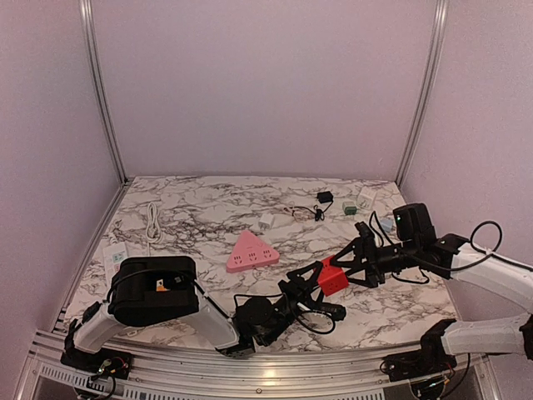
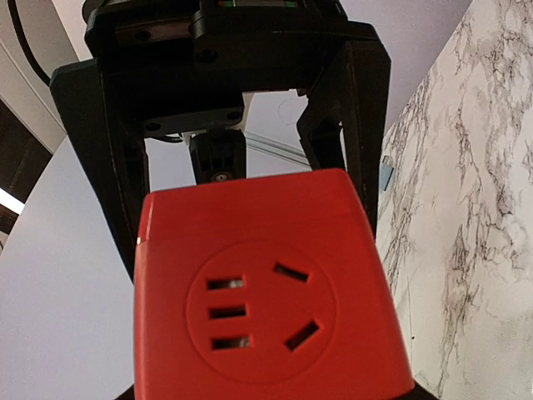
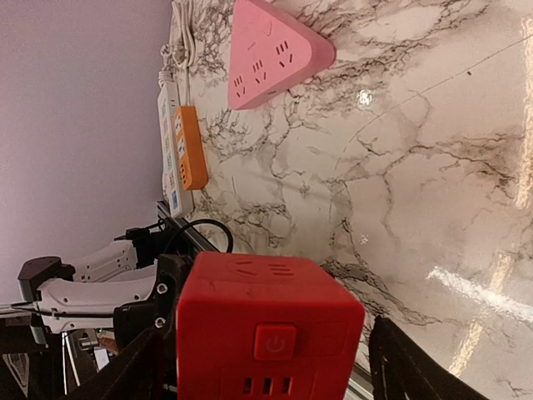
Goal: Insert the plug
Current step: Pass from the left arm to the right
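A red socket cube (image 1: 334,280) hangs above the table's front middle, between my two grippers. My left gripper (image 1: 310,283) reaches it from the left and is shut on it. In the left wrist view the cube (image 2: 266,308) fills the lower frame with its socket face toward the camera and hides the tips of my own fingers. My right gripper (image 1: 350,263) comes from the right and is open; its fingers (image 2: 346,125) flank the cube. In the right wrist view the cube (image 3: 271,325) shows its power button, with a gap to the right finger (image 3: 408,367). A black plug (image 1: 325,197) lies at the back.
A pink triangular power strip (image 1: 251,252) lies mid-table and shows in the right wrist view (image 3: 271,50). An orange strip (image 3: 190,146) and a white strip (image 3: 169,142) lie at the left edge. A white cable (image 1: 152,221) lies back left. Black cable (image 1: 321,321) loops under the grippers.
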Motion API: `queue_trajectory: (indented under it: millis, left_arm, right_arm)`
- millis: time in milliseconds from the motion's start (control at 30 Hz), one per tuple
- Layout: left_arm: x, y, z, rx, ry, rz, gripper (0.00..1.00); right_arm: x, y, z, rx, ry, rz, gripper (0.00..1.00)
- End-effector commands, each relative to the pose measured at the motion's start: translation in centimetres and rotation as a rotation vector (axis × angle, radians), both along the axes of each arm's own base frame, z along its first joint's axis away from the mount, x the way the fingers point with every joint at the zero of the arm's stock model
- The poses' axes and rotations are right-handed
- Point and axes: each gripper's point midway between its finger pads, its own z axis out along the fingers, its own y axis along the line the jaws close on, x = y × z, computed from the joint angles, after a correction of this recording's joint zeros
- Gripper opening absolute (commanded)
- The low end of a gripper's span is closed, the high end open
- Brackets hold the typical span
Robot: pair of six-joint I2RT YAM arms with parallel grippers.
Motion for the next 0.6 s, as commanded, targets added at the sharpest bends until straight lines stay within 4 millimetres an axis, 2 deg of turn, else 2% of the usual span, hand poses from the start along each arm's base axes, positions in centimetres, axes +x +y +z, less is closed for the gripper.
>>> queue_trajectory:
  millis: [0,267,333,467,500,567]
  left_arm:
    - [-0.58,0.75,4.45,-0.198,-0.033,0.002,0.00]
    - [-0.60,0.62,4.51,-0.201,-0.034,0.002,0.00]
    - [-0.60,0.57,4.50,-0.200,-0.036,0.002,0.00]
    - [-0.44,0.55,4.48,-0.197,-0.041,0.010,0.00]
    - [-0.42,0.55,4.38,-0.194,-0.041,0.012,0.05]
    - [-0.34,0.61,4.34,-0.198,-0.037,0.012,0.31]
  right_arm:
    - [0.09,0.83,0.91,0.042,-0.016,0.022,0.77]
    - [-0.14,1.05,0.58,0.044,0.001,0.031,0.69]
    - [-0.13,1.11,0.65,0.049,0.005,0.030,0.61]
    - [-0.38,1.23,0.87,0.063,0.012,0.039,0.33]
    - [-0.45,1.28,0.98,0.067,0.010,0.044,0.28]
    - [-0.47,1.26,1.06,0.066,0.007,0.045,0.20]
